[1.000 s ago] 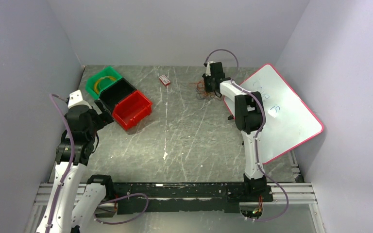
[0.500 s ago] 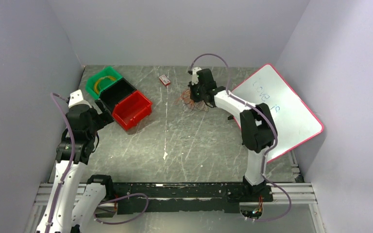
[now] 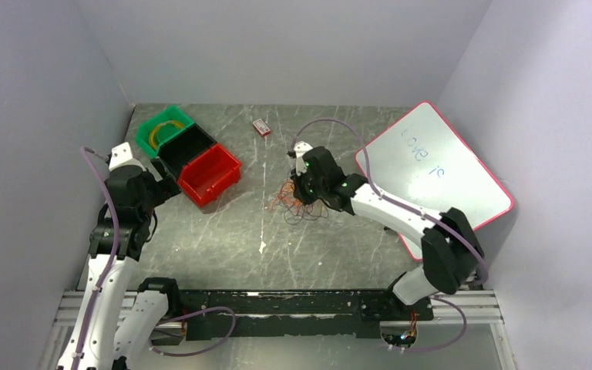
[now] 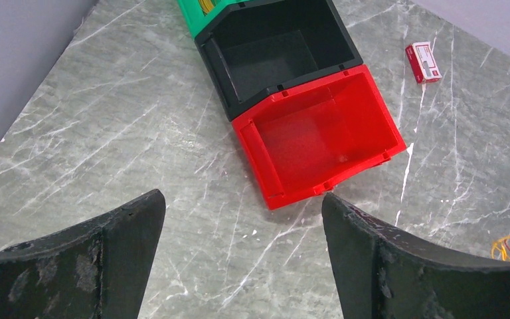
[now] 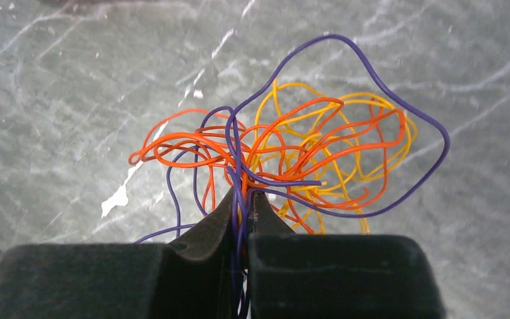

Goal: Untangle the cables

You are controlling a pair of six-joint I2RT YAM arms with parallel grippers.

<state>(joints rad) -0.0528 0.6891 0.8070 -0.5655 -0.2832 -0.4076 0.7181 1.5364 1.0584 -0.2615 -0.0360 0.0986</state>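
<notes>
— Right gripper [image 5: 242, 196], what's it doing?
— Clamped on the cables [image 5: 305, 153]: orange, yellow and purple loops, knotted together and fanning out from its fingertips, over the middle of the table [image 3: 223, 231].
— And the left gripper [image 4: 240, 203]?
— Jaws wide, holding nothing. It hangs near the red bin [image 4: 249, 136], which touches the black bin [image 4: 212, 60], well apart from the tangle.

Three bins [image 3: 189, 154] stand touching in a diagonal row at the far left of the table [image 3: 277, 239]. A small box [image 3: 261, 127] lies behind them, to the right. The cables [image 3: 297, 202] are mid-table, the whiteboard [image 3: 439, 169] to their right.
</notes>
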